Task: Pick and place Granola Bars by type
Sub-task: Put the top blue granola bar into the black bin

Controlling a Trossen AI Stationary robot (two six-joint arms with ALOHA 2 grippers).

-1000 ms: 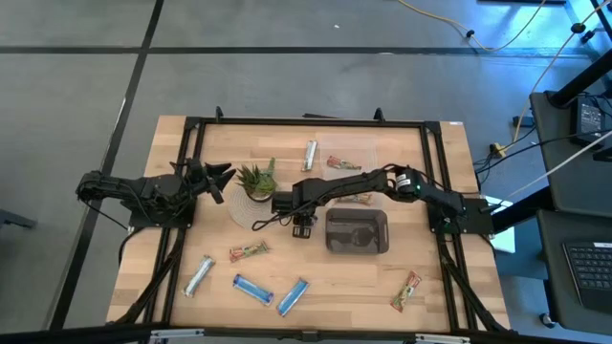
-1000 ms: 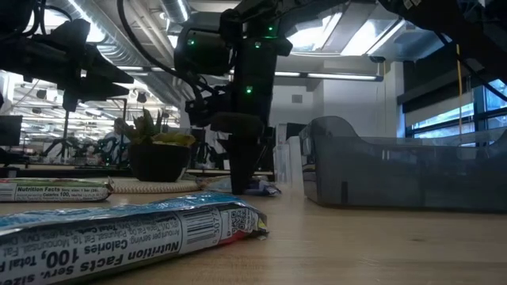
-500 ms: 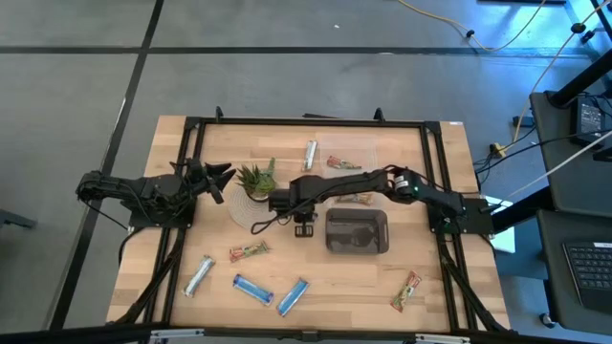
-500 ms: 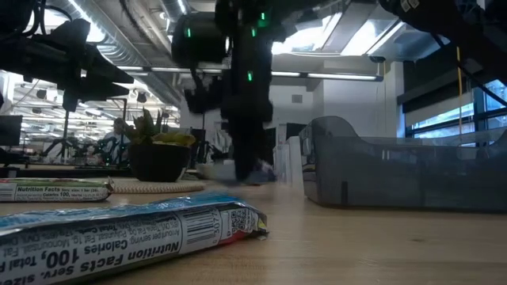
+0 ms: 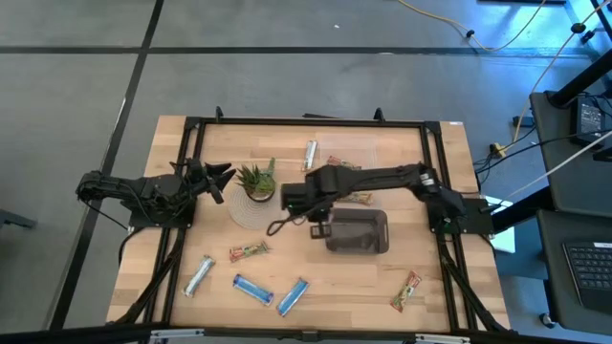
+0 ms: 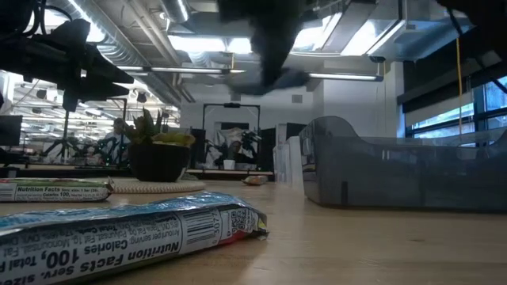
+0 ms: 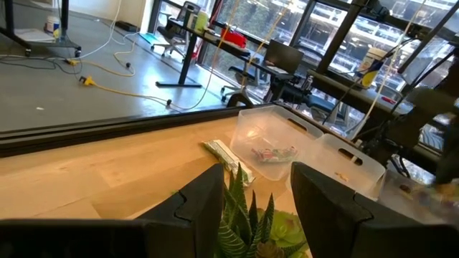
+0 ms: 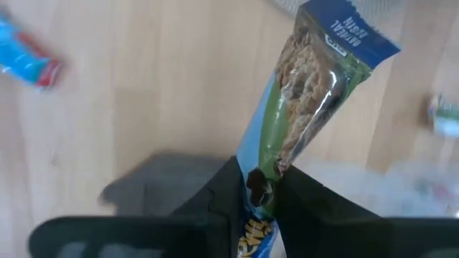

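A blue-and-green bar [image 8: 308,100] hangs clamped in the right end effector [image 8: 259,188], lifted off the tabletop [image 5: 382,277] just beside the grey bin [image 5: 359,232]. The left end effector [image 7: 254,190], fingers apart, hovers by the plant [image 5: 256,179], beyond the bin.

Low view: the dark right gripper [image 6: 269,47] at top centre is motion-blurred and cut by the upper edge; what it carries reads only as a bluish smear. Right wrist view: the blue-and-green wrapped granola bar [image 8: 312,93] has its lower end hidden between the jaws. High view: the bar is too small to discern.
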